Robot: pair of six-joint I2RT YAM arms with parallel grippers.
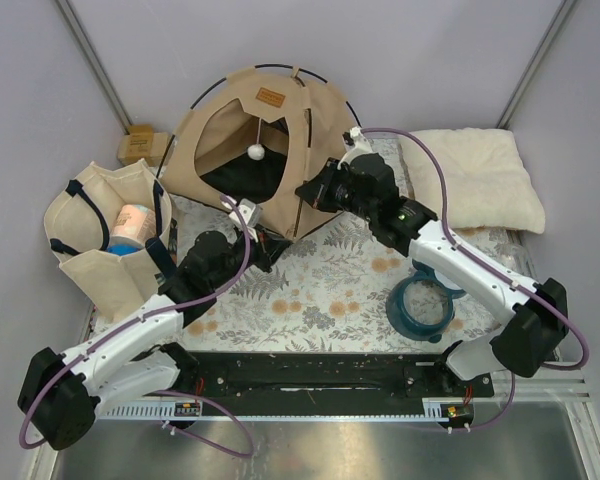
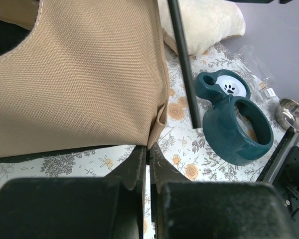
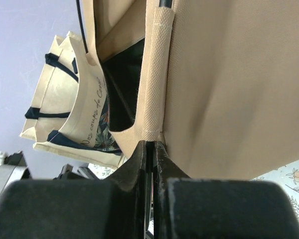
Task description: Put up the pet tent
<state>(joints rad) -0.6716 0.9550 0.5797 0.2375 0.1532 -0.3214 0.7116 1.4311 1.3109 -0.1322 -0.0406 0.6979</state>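
The pet tent (image 1: pixel 265 140) stands at the back of the floral mat, tan canvas with a brown label and a white pompom (image 1: pixel 255 151) hanging in its doorway. My left gripper (image 1: pixel 264 250) is at the tent's front bottom corner, right of the doorway. In the left wrist view its jaws (image 2: pixel 149 149) are shut on the tip of that canvas corner (image 2: pixel 157 124). A thin dark pole (image 2: pixel 183 64) runs beside the canvas, its end free over the mat. My right gripper (image 1: pixel 312 192) is at the tent's right front corner, shut (image 3: pixel 150 145) on the lower end of a stitched pole sleeve (image 3: pixel 154 74).
A beige tote bag (image 1: pixel 105 235) with dark straps stands left of the tent. A cream pillow (image 1: pixel 475 180) lies at the back right. A teal pet bowl (image 1: pixel 420 305) sits on the mat (image 1: pixel 320 290) near the right arm. A metal bowl (image 2: pixel 291 113) lies beyond it.
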